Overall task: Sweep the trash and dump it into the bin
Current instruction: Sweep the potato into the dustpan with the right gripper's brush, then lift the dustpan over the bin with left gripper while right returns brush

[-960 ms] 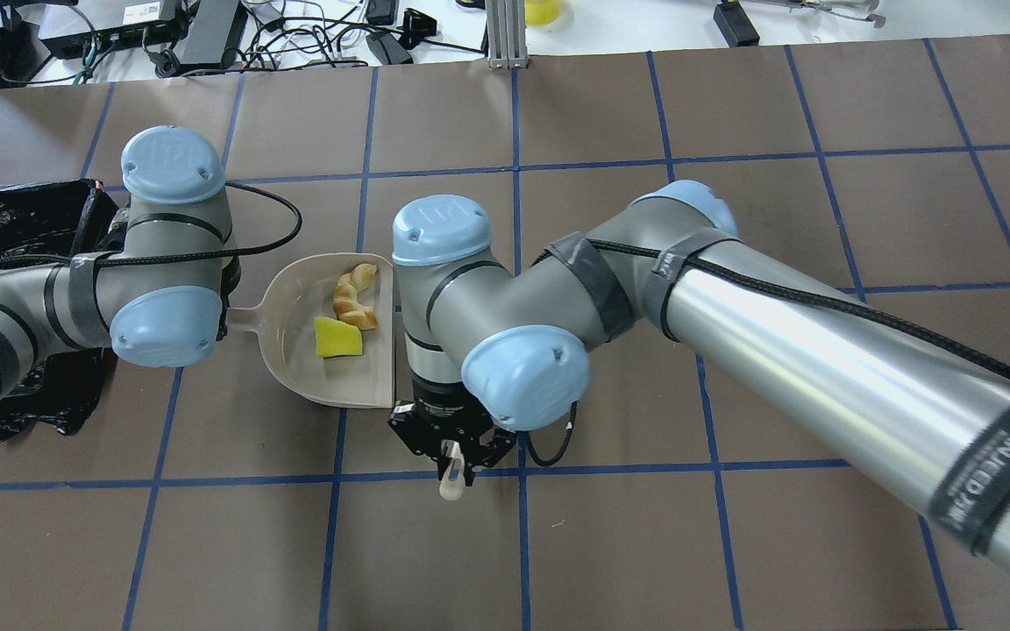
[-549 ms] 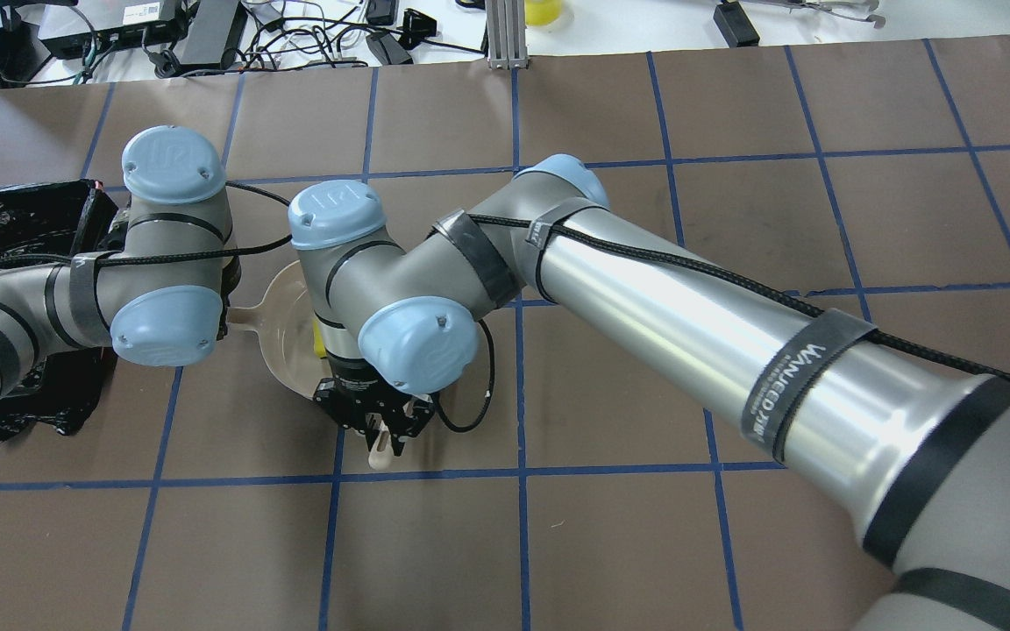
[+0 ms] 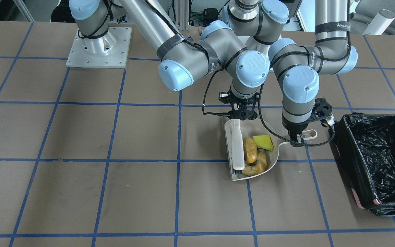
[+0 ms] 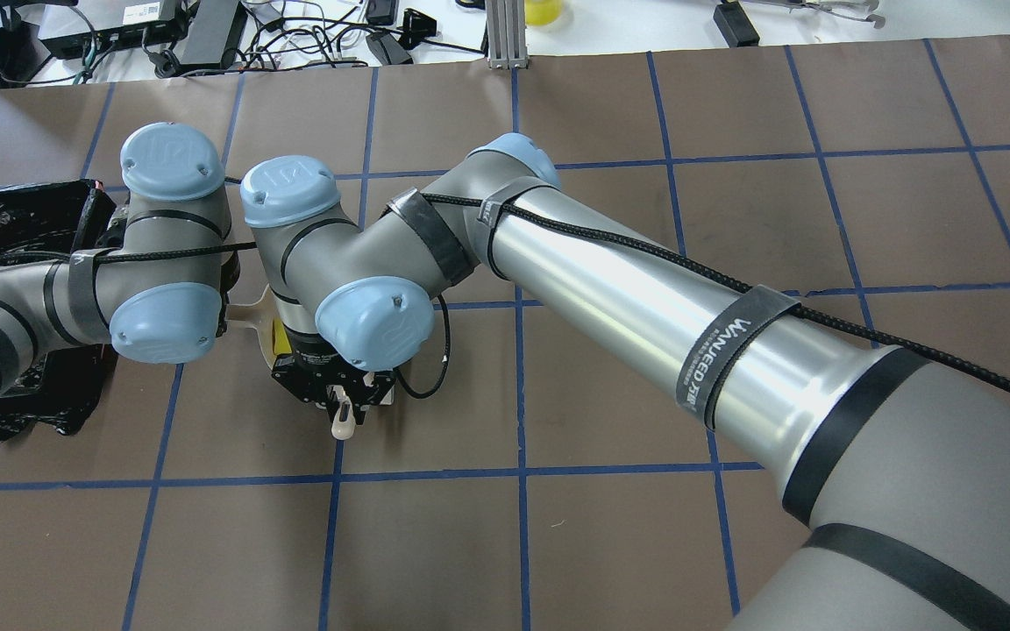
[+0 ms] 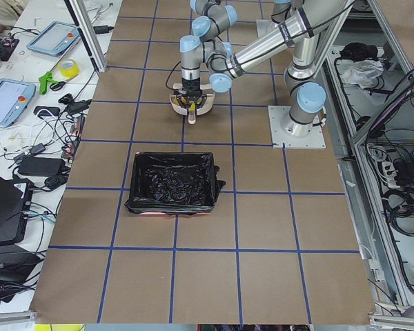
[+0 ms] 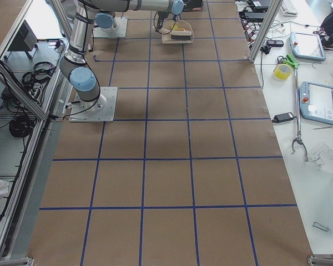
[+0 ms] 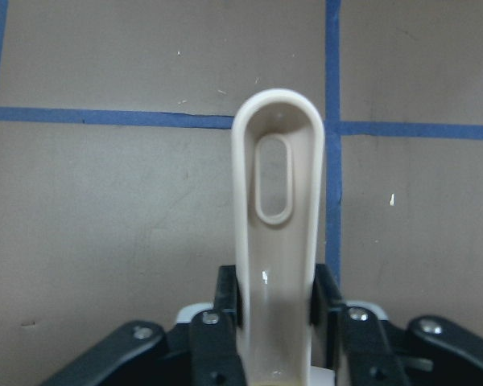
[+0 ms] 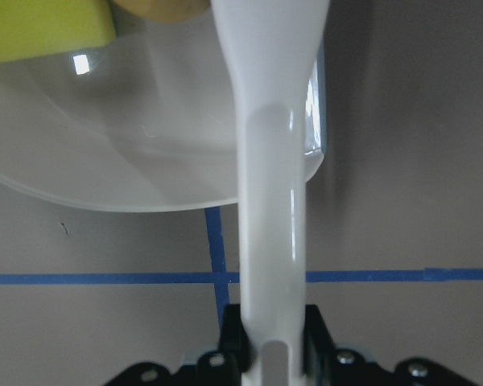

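The beige dustpan (image 3: 272, 158) lies on the table and holds all the trash: a golden-brown lump (image 3: 250, 150), a croissant-like piece (image 3: 258, 167) and a yellow sponge wedge (image 3: 263, 142). The beige hand brush (image 3: 237, 147) lies along the pan's open side against the lump. My right gripper (image 3: 240, 118) is shut on the brush handle (image 8: 270, 241). My left gripper (image 3: 298, 142) is shut on the dustpan handle (image 7: 275, 233). The bin (image 3: 372, 154), lined with black plastic and showing a pink rim, stands just beyond the left gripper. In the overhead view my arms hide most of the pan.
Brown table with a blue tape grid (image 4: 514, 478). The bin also shows at the overhead view's left edge (image 4: 14, 219). My two wrists stand close together over the pan. Cables and electronics lie beyond the table's far edge (image 4: 207, 35).
My right arm has swung left with the brush, from outside the dustpan's mouth to over the pan. The left arm and the dustpan have stayed put.
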Available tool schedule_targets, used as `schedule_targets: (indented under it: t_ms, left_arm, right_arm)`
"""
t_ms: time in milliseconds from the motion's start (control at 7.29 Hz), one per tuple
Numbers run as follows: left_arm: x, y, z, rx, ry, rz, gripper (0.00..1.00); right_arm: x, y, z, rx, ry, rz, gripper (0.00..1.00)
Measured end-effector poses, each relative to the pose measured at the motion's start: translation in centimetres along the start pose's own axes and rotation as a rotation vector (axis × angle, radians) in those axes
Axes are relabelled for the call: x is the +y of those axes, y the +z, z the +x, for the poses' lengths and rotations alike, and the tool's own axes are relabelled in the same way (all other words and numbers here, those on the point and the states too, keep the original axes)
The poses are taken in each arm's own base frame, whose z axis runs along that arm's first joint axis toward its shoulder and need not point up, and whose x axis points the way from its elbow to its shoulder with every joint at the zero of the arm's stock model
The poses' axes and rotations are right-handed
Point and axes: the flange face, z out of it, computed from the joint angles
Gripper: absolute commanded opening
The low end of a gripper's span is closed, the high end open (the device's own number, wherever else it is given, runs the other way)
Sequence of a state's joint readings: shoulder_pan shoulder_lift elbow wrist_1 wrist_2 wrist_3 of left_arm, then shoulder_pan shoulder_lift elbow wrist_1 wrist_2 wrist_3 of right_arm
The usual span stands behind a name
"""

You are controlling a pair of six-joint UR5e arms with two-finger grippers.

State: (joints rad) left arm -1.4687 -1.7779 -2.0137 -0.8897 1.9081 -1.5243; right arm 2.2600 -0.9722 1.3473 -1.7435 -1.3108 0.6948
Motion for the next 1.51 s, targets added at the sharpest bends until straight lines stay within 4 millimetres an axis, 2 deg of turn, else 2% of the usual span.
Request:
schedule_targets:
  t_ms: [412,686,823,960,1235,1509]
  left_arm:
    - [0.0,-0.1,0.1,0.003,-0.001,-0.004,0.00]
    - [0.3,-0.3,0.2,0.011,0.001,-0.045,0.00]
    - [0.4,-0.9,0.6,0.019,-0.004,-0.095,0.00]
    - [0.3,-1.9,1.2,0.023,-0.010,-0.147,0.00]
    - [-1.2,-4.9,3.3,0.010,-0.019,-0.209,0.00]
    - [-5.3,-7.2,5.8,0.022,-0.036,-0.276,0.00]
  right_arm:
    - [0.2,-1.3,2.6,0.146,-0.083,0.010,0.00]
    - [0.0,-4.0,6.1,0.228,-0.124,-0.019,0.00]
    - [-0.7,-6.1,8.8,0.235,-0.120,-0.037,0.00]
    - [-1.4,-8.4,12.2,0.231,-0.113,-0.054,0.00]
    - [-3.2,-11.5,21.7,0.239,-0.104,-0.081,0.00]
    - [-6.1,-13.5,32.6,0.254,-0.046,-0.093,0.00]
